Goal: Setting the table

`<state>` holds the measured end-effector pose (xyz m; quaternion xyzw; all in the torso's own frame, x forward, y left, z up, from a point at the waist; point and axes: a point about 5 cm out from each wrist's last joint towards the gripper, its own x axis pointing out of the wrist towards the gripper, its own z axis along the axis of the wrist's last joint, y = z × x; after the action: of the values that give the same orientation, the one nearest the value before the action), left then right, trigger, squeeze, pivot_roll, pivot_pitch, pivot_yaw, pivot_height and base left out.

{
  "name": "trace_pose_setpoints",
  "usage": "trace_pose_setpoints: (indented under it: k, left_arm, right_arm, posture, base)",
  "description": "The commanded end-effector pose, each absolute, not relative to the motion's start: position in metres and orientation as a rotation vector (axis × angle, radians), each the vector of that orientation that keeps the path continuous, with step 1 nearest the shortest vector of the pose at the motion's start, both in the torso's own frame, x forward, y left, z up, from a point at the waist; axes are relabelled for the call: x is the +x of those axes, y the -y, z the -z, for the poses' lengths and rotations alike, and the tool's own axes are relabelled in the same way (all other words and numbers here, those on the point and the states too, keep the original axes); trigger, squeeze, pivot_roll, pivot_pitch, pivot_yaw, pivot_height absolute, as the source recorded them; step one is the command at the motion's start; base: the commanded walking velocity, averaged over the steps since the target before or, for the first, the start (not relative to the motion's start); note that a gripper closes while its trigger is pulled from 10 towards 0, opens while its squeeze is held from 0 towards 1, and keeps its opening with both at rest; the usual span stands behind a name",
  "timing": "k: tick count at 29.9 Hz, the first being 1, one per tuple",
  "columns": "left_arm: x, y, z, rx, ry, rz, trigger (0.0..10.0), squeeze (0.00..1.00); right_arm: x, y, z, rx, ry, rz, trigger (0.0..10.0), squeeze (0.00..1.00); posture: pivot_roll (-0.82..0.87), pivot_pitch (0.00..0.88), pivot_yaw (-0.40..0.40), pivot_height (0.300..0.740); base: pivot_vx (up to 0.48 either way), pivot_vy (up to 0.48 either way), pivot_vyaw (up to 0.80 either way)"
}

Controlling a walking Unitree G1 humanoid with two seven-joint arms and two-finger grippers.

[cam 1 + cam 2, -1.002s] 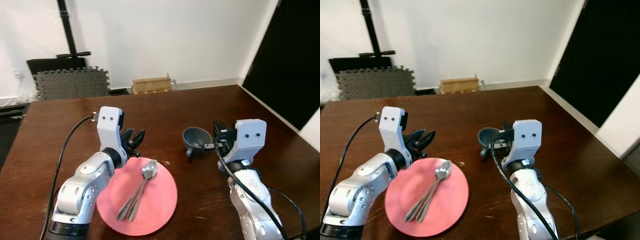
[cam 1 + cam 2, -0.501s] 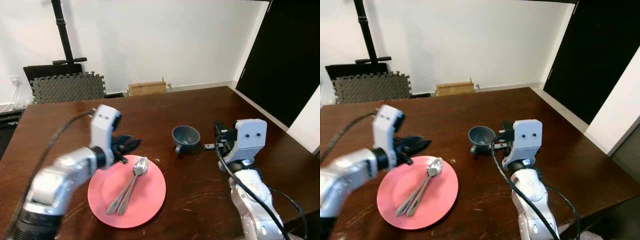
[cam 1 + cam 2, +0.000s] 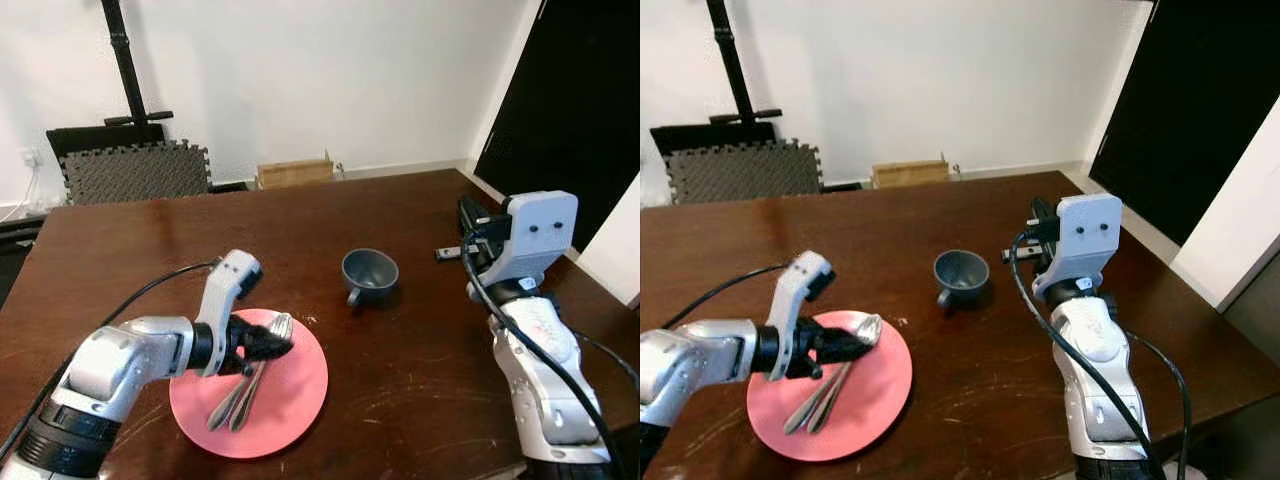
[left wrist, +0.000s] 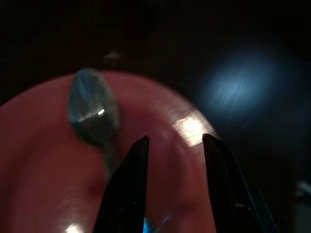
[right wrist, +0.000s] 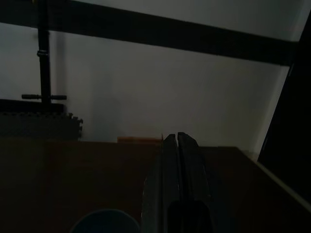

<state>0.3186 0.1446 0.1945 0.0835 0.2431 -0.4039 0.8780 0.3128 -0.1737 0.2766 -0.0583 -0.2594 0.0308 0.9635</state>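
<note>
- Cutlery lies on one pink plate (image 3: 300, 395) near the front left of our dark wooden table (image 3: 420, 330): we count two pieces, and the one whose end we can make out is a spoon (image 3: 279, 325), its bowl toward the far rim of the plate.
- One grey cup (image 3: 368, 273) stands on the bare wood, to the right of the plate and apart from it, handle toward us.
- Our left gripper (image 3: 275, 345) reaches low over the plate, its tips above the cutlery just below the spoon's bowl.
- From the head views we cannot judge the gap between those fingers; the left wrist view settles it: the two black fingers (image 4: 127, 194) stand apart with pink plate between them, holding nothing, and the spoon's bowl (image 4: 92, 112) lies just beside one finger.
- Our right gripper (image 3: 1037, 222) is raised above the table, nearer to us than the cup and to the right of it.
- Its wrist view shows the two fingers (image 5: 171, 170) pressed together with nothing between them, pointing across the table at the white wall, with the cup's rim (image 5: 104, 218) below them.
</note>
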Motion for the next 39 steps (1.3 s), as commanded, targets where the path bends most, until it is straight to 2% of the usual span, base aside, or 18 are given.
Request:
trace_pose_setpoints:
  k: [1,5,6,7,21,22,23,24,25,27,28,29,32,34,35,39]
  left_arm:
    - [0.322,-0.154,-0.187,0.251,-0.525,0.765,10.0,1.00]
    - [0.326,-0.163,-0.188,0.269,-0.537,0.693,10.0,1.00]
    - [0.326,-0.164,-0.190,0.271,-0.538,0.688,10.0,0.63]
    - [0.324,-0.162,-0.191,0.237,-0.556,0.702,10.0,0.00]
    - [0.318,-0.141,-0.184,0.407,-0.486,0.718,10.0,0.00]
    - [0.318,-0.140,-0.182,0.430,-0.480,0.704,9.5,0.00]
    - [0.319,-0.140,-0.180,0.457,-0.477,0.690,8.2,0.00]
    - [0.318,-0.138,-0.178,0.460,-0.480,0.693,7.8,0.00]
    - [0.317,-0.136,-0.176,0.449,-0.487,0.705,6.0,0.00]
    - [0.316,-0.136,-0.175,0.443,-0.488,0.711,6.0,0.00]
    - [0.316,-0.134,-0.175,0.444,-0.487,0.712,5.5,0.00]
    - [0.315,-0.131,-0.174,0.449,-0.487,0.717,3.7,0.00]
    - [0.313,-0.128,-0.169,0.467,-0.488,0.719,3.2,0.00]
    - [0.312,-0.126,-0.167,0.465,-0.489,0.718,3.4,0.00]
    - [0.311,-0.124,-0.167,0.464,-0.488,0.719,1.8,0.00]
    - [0.310,-0.122,-0.165,0.466,-0.485,0.723,1.6,0.00]
  right_arm:
    - [0.311,0.176,-0.273,-0.099,0.510,-0.051,10.0,0.00]
    - [0.311,0.177,-0.271,-0.097,0.501,-0.052,10.0,0.00]
    - [0.312,0.176,-0.271,-0.097,0.499,-0.055,10.0,0.00]
    - [0.313,0.176,-0.271,-0.094,0.495,-0.062,10.0,0.00]
    - [0.319,0.161,-0.267,-0.062,0.482,-0.102,10.0,0.00]
    - [0.318,0.160,-0.266,-0.058,0.479,-0.103,10.0,0.00]
    - [0.318,0.158,-0.265,-0.055,0.478,-0.105,10.0,0.00]
    - [0.318,0.157,-0.264,-0.052,0.476,-0.107,10.0,0.00]
    - [0.319,0.155,-0.263,-0.048,0.474,-0.111,10.0,0.00]
    - [0.319,0.155,-0.263,-0.047,0.474,-0.113,10.0,0.00]
    - [0.319,0.153,-0.262,-0.045,0.472,-0.114,10.0,0.00]
    - [0.319,0.152,-0.262,-0.041,0.470,-0.118,10.0,0.00]
    - [0.320,0.143,-0.257,-0.025,0.454,-0.139,10.0,0.00]
    - [0.320,0.138,-0.251,-0.020,0.435,-0.157,10.0,0.00]
    - [0.320,0.135,-0.248,-0.015,0.426,-0.166,10.0,0.00]
    - [0.320,0.130,-0.243,-0.007,0.410,-0.176,10.0,0.00]
  posture:
    - [0.03,0.104,0.037,0.740]
    - [0.03,0.116,0.038,0.740]
    - [0.04,0.122,0.037,0.740]
    - [0.05,0.129,0.034,0.740]
    - [0.05,0.150,0.039,0.740]
    - [0.05,0.151,0.040,0.740]
    - [0.05,0.151,0.040,0.740]
    - [0.05,0.152,0.042,0.740]
    - [0.05,0.154,0.044,0.740]
    - [0.05,0.154,0.044,0.740]
    - [0.05,0.155,0.045,0.740]
    - [0.05,0.157,0.045,0.740]
    - [0.05,0.160,0.046,0.740]
    - [0.05,0.160,0.046,0.740]
    - [0.05,0.159,0.045,0.740]
    - [0.05,0.158,0.045,0.740]
  base:
    - [0.000,0.000,0.00]
    - [0.000,0.000,0.00]
    - [0.000,0.000,0.00]
    - [0.000,0.000,0.00]
    - [0.000,0.000,0.00]
    - [0.000,0.000,0.00]
    - [0.000,0.000,0.00]
    - [0.000,0.000,0.00]
    - [0.000,0.000,0.00]
    - [0.000,0.000,0.00]
    - [0.000,0.000,0.00]
    - [0.000,0.000,0.00]
    - [0.000,0.000,0.00]
    - [0.000,0.000,0.00]
    - [0.000,0.000,0.00]
    - [0.000,0.000,0.00]
